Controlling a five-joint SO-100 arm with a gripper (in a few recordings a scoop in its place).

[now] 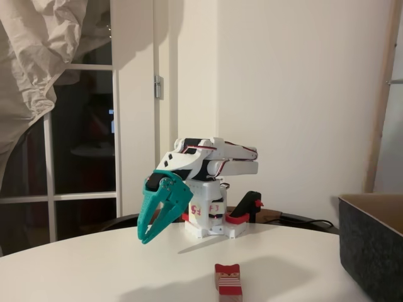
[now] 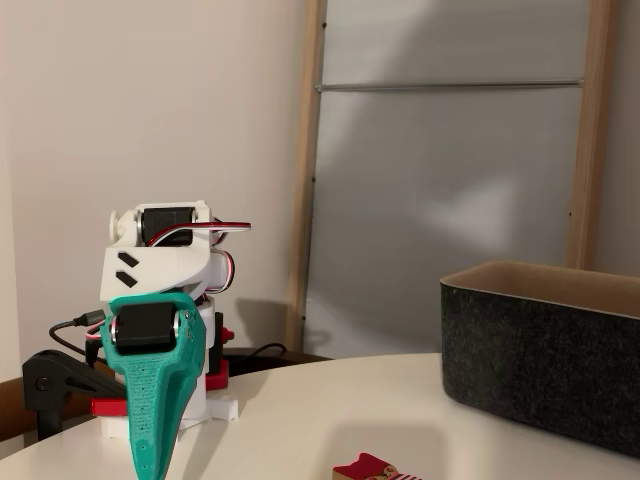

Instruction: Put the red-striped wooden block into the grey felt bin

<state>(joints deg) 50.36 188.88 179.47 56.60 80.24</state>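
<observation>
A white round table [image 1: 113, 264] carries the red-striped wooden block [image 1: 228, 281], the grey felt bin [image 1: 371, 242] and the arm's base [image 1: 211, 223].

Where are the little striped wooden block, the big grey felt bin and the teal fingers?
Small red-striped wooden block [image 1: 228, 281]: fixed view, striped front face.
Large dark grey felt bin [image 2: 540, 355]: fixed view, front wall.
Teal fingers [image 1: 162, 212]: fixed view, one finger's surface.

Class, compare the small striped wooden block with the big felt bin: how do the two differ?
The small brown-red wooden block with red and white stripes is far smaller than the large dark grey felt bin. The block is solid and brightly patterned; the bin is plain grey outside, open-topped, with a tan inner rim. The block sits near the table's front edge; the bin stands further right in both fixed views. Both rest on the white table.
</observation>
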